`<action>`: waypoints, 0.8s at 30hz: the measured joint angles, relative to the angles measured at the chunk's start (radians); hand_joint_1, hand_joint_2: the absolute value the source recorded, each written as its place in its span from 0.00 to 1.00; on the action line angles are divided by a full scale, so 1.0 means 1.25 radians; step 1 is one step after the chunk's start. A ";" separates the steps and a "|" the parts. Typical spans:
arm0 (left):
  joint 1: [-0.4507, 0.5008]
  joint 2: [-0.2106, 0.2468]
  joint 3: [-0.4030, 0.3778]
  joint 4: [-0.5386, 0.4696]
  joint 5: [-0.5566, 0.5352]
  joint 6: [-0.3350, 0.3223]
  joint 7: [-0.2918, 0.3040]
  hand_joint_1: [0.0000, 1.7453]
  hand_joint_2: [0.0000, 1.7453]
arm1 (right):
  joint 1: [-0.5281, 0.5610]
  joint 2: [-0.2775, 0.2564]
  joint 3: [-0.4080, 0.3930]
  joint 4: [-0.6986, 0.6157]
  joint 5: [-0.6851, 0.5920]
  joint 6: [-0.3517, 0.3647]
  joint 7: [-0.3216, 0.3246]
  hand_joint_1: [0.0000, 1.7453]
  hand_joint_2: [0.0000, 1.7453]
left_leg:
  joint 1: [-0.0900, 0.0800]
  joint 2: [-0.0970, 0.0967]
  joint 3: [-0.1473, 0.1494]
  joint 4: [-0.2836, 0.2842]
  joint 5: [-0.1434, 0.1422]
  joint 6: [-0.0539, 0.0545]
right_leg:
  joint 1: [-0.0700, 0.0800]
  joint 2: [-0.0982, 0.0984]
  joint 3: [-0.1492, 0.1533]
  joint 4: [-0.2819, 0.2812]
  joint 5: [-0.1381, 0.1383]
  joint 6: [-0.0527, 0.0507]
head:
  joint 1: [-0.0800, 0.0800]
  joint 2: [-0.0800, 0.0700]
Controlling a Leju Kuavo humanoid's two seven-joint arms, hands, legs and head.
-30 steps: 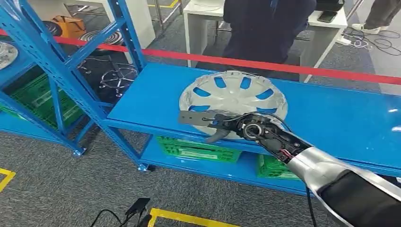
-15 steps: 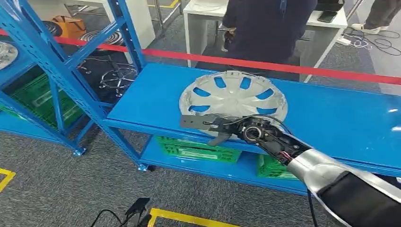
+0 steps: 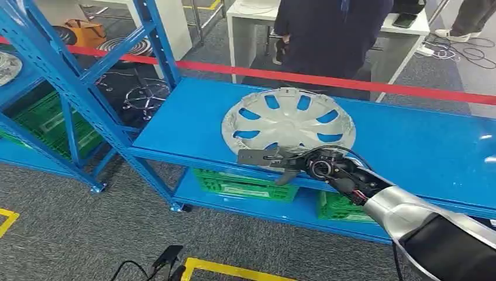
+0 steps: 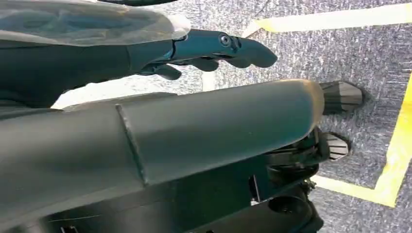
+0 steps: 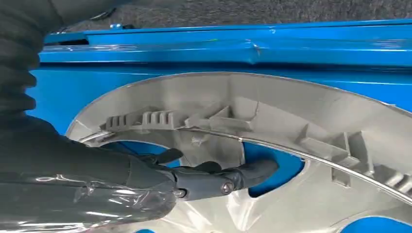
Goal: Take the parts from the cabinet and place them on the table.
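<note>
Silver wheel cover, centre frame, flat on blue cabinet shelf. Right hand at its near rim, fingers extended over a spoke opening, unclenched. Not lifted; transfer to table undone.

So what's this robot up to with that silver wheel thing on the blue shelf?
It is reaching its right hand to the near edge of a silver hubcap that lies flat on the blue shelf. The right wrist view shows the fingers poking into one of the hubcap's openings, but the hubcap is not lifted. The left hand hangs by the robot's side over the grey floor, holding nothing. A person stands behind the red tape.
</note>
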 joint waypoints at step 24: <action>0.007 0.003 0.000 0.000 0.004 -0.005 -0.013 0.00 0.00 | 0.003 -0.003 0.005 0.004 0.000 -0.027 -0.019 1.00 1.00 | 0.000 0.000 0.001 0.000 0.000 0.000 | 0.000 0.000 0.000 0.000 0.000 0.000 | 0.000 0.000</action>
